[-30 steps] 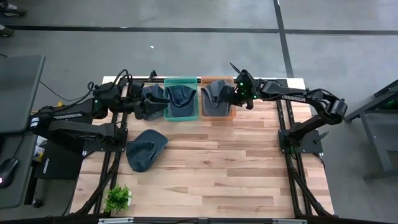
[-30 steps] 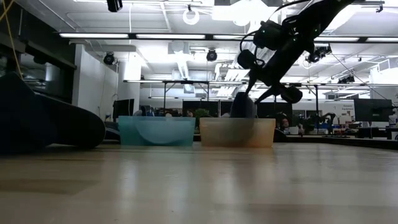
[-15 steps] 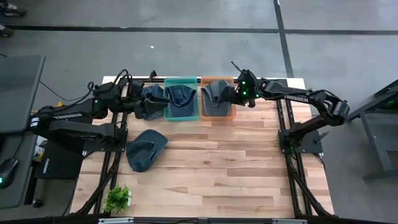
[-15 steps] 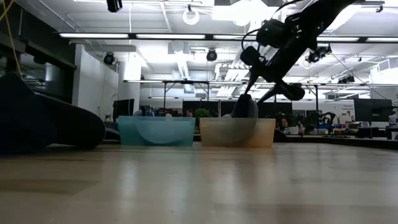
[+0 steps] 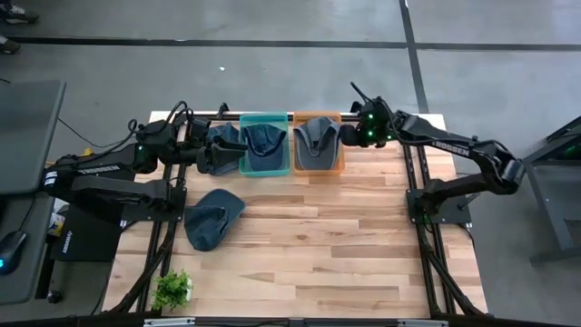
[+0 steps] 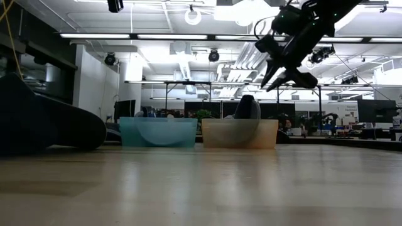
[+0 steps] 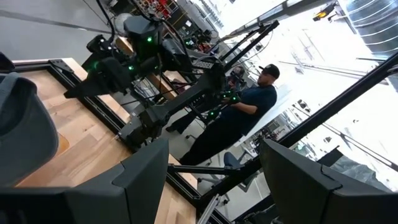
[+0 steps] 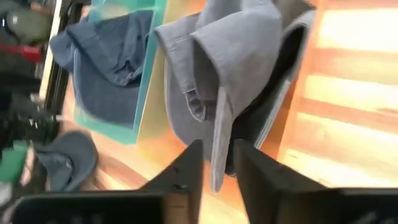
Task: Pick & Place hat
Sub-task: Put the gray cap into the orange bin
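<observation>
While a grey hat (image 5: 316,142) lies in the orange bin (image 5: 339,169), the right gripper (image 5: 349,135) hovers just beside it, fingers slightly apart and empty. Another hat (image 5: 212,219) lies unpicked on the surface (image 5: 318,245). Left gripper (image 5: 205,156): fingers apart, by the teal bin (image 5: 265,171).

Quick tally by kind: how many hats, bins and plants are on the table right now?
Hats: 4 — by the left arm, in the teal bin, in the orange bin, loose on the table
Bins: 2 — teal, orange
Plants: 1
Total: 7
</observation>
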`<state>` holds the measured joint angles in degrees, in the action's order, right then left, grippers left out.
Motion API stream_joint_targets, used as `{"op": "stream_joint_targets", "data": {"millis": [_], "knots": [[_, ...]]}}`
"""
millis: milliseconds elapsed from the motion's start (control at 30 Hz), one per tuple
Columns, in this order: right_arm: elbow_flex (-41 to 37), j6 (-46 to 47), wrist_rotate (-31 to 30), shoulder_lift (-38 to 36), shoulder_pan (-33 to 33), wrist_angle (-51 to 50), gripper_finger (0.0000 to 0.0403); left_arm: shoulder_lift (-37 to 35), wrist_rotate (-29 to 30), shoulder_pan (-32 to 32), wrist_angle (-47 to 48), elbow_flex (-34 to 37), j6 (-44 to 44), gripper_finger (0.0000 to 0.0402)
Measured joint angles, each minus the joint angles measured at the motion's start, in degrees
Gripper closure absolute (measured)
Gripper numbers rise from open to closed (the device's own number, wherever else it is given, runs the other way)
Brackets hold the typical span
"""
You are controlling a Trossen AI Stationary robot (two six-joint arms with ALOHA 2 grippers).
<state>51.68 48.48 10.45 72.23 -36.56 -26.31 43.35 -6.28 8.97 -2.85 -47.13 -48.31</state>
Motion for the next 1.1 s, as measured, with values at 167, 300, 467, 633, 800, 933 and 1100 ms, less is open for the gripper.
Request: {"op": "stream_joint_targets", "data": {"millis": [167,300,467,633,800,933,1100], "knots": [[0.0,-8.4,-0.8,0.0,1.4,1.0,0.0395,0.0,0.0,0.0,0.0,0.0,0.0,0.0151],[0.0,-15.4,-5.5,0.0,2.2,1.3,0.0399,0.0,0.0,0.0,0.1,0.0,0.0,0.0151],[0.0,-24.7,-12.5,0.2,4.1,2.0,0.0401,0.0,0.0,0.0,1.9,0.0,0.1,0.0151],[0.0,-27.5,-14.4,0.8,5.8,5.4,0.0402,0.0,0.0,0.0,3.2,0.0,0.2,0.0151],[0.0,-26.4,-14.0,5.2,5.9,7.7,0.0402,0.0,0.8,0.0,3.3,0.0,0.4,0.0151],[0.0,-25.6,-14.0,9.2,5.9,9.0,0.0402,0.0,1.2,0.0,3.3,0.0,0.4,0.0151],[0.0,-22.9,-14.9,12.5,5.3,9.2,0.0403,0.0,1.2,0.0,4.1,0.0,0.2,0.0151]]}}
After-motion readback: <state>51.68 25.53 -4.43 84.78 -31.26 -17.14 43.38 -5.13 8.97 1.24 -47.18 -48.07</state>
